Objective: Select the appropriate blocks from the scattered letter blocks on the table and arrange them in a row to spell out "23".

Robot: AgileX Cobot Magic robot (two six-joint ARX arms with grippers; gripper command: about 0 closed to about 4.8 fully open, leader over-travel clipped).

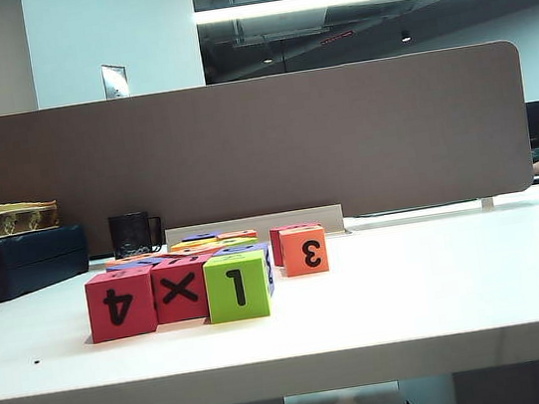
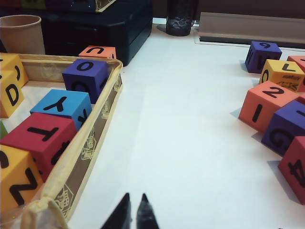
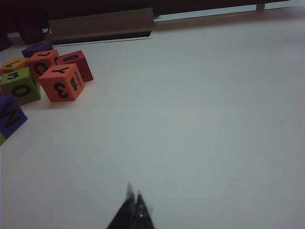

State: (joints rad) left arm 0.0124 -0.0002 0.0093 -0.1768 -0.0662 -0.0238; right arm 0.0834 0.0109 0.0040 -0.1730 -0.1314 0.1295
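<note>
While both grippers hover above the table, left fingers and right fingers are closed (empty).

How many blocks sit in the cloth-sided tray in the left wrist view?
7 visible: purple "O" block at the far corner, blue "Y" block, red "T" block, yellow "Z" block nearest, two yellow blocks and a green block at the frame edge. More may lie outside the frame.
</note>
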